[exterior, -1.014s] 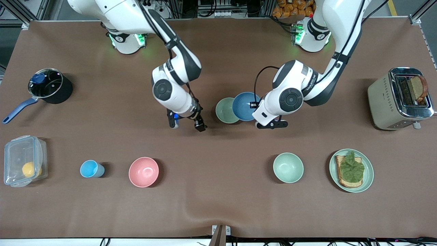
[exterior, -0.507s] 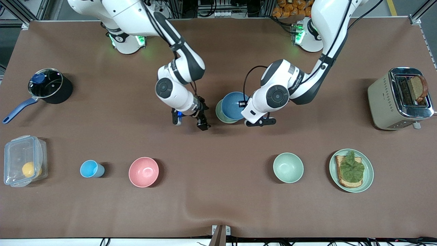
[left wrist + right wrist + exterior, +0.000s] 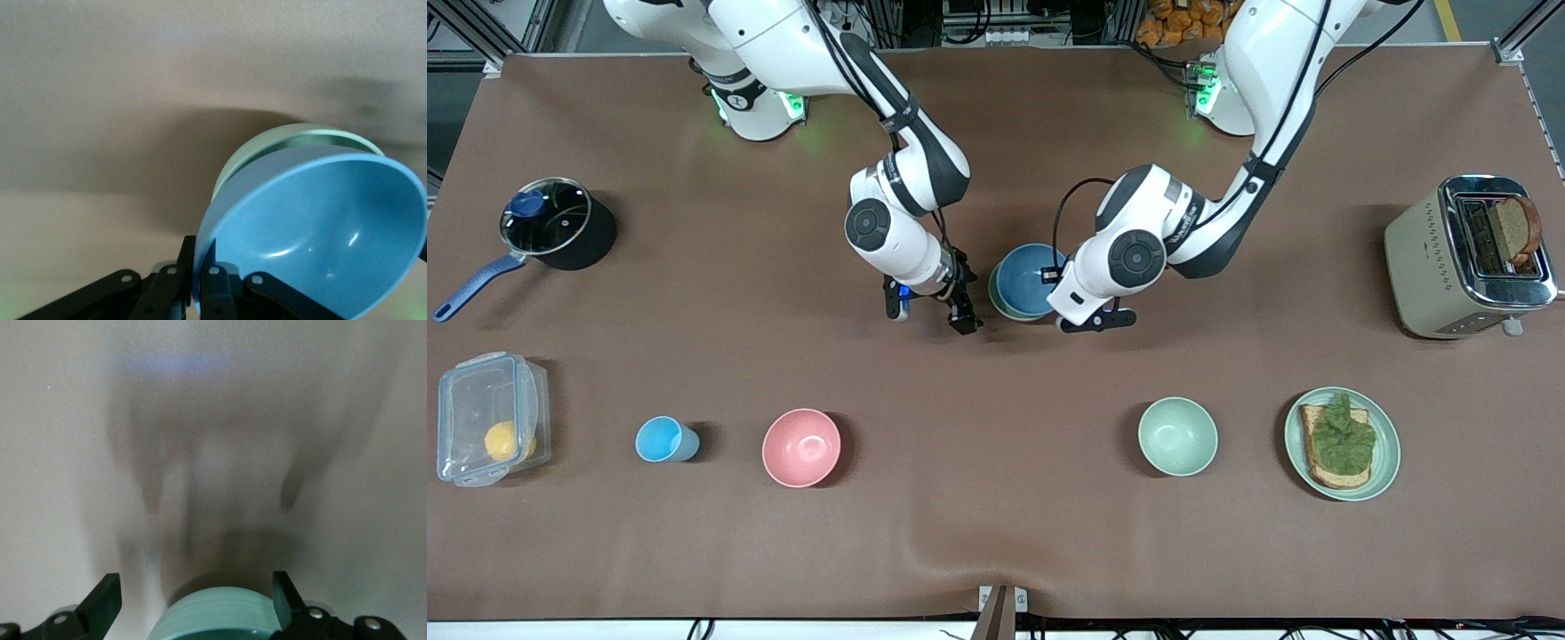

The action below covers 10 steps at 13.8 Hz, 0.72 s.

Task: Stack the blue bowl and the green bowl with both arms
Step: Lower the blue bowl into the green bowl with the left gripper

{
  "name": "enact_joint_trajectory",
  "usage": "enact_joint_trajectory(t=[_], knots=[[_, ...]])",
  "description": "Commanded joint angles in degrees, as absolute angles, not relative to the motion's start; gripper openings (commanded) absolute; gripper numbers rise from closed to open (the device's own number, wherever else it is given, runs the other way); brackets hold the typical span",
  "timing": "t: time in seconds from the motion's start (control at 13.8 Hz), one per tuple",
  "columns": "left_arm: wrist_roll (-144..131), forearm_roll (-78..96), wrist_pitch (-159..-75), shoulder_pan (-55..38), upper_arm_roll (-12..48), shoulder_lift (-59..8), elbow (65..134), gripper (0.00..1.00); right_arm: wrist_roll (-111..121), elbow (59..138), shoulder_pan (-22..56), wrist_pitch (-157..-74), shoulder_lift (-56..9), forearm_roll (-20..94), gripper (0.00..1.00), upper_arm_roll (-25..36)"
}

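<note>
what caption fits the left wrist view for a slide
Left tool pinches the blue bowl by its rim, tilted over the green bowl.

The blue bowl (image 3: 1024, 277) sits over the green bowl (image 3: 996, 300), nearly covering it, mid-table. The left gripper (image 3: 198, 283) clamps the blue bowl's rim on its side toward the left arm's end. The right gripper (image 3: 929, 313), fingers spread, is just beside the green bowl toward the right arm's end. Nearer the front camera than the green bowl lie a pink bowl (image 3: 801, 447) toward the right arm's end and another bowl (image 3: 1177, 436) toward the left arm's.
</note>
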<state>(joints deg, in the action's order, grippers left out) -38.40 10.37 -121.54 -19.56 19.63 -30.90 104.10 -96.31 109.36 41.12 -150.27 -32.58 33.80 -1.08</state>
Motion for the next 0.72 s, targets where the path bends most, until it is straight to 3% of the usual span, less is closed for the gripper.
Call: enact_joint_trajectory(t=[0.0, 0.36, 0.43, 0.51, 0.58, 0.65], knots=[[-40.34, 10.81, -121.64, -21.09, 19.16, -32.86, 101.69, 0.0, -96.42, 110.04, 41.04, -151.44, -32.43, 35.07, 1.0, -1.32], [-41.31, 9.5, -121.64, -22.15, 18.72, -34.71, 100.55, 0.0, -96.42, 110.13, 41.31, -151.52, -32.61, 35.07, 1.0, -1.32], [-41.31, 9.32, -121.64, -22.15, 18.72, -34.98, 100.55, 0.06, -96.42, 110.13, 41.31, -151.52, -32.61, 35.07, 1.0, -1.32], [-41.31, 8.97, -121.64, -22.15, 18.72, -35.24, 100.46, 0.17, -96.42, 110.13, 41.31, -151.52, -32.61, 35.07, 1.0, -1.32], [-41.4, 8.7, -121.64, -22.15, 18.72, -35.24, 100.37, 0.65, -96.42, 110.13, 41.31, -151.52, -32.61, 35.07, 1.0, -1.32], [-41.48, 6.35, -121.64, -22.24, 18.72, -35.24, 100.46, 1.0, -96.42, 110.13, 41.4, -151.61, -32.61, 35.07, 1.0, -1.32]])
